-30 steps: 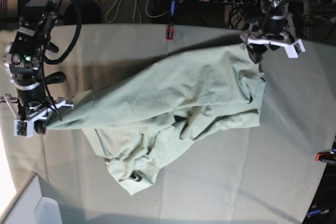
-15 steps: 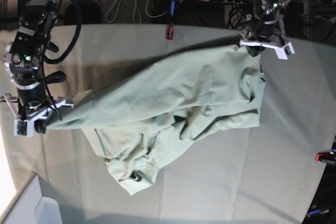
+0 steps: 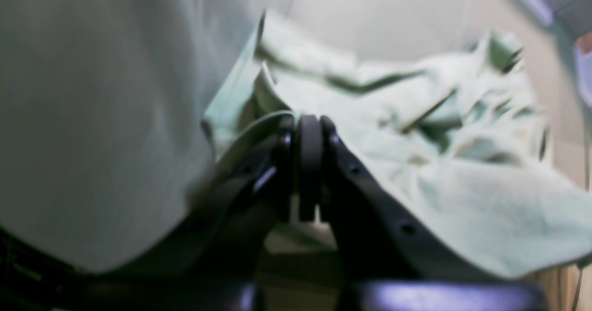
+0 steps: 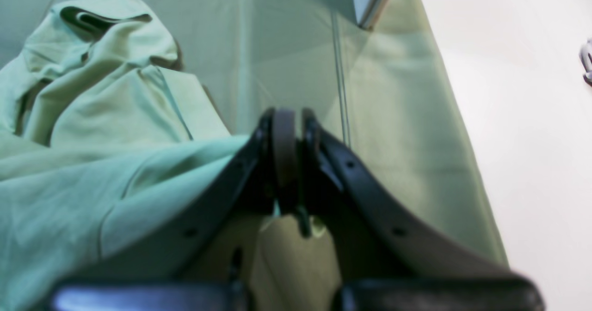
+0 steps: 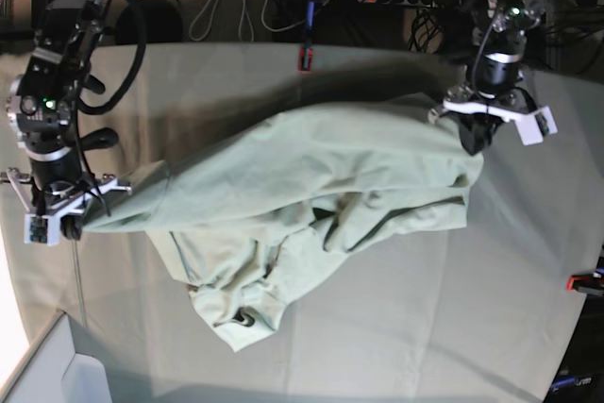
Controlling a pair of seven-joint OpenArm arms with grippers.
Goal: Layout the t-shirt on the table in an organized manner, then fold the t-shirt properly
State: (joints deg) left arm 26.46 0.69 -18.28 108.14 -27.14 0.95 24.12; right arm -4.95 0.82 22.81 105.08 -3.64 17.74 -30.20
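Your left hand (image 5: 472, 135) has shifted since a second ago: it was up at the shirt's far corner with its jaws apart, and now it's clamped shut on that edge and has pulled it a bit toward the near side of the worktop (image 5: 396, 327). Right hand (image 5: 71, 217) hasn't budged, fully closed on the opposite end of the shirt (image 5: 311, 186).

Going near to far in the base view: closest to you there's bare worktop cloth, then the bunched-up lump of shirt with the collar end flopped toward the near edge. Past that, the fabric stretches in a long diagonal band between your two hands, with a fold doubled over itself in the middle. Beyond the shirt it's just more worktop, then a red clamp (image 5: 304, 57) at the far edge.

Both wrist views back up the grips: each pair of jaws is pinched tight with mint fabric coming out of it.

Progress-wise I'd say you're early on. You've got two corners held, but the shirt's crumpled and twisted, not laid flat. Spreading it out is the job in hand, and none of the folding has started.
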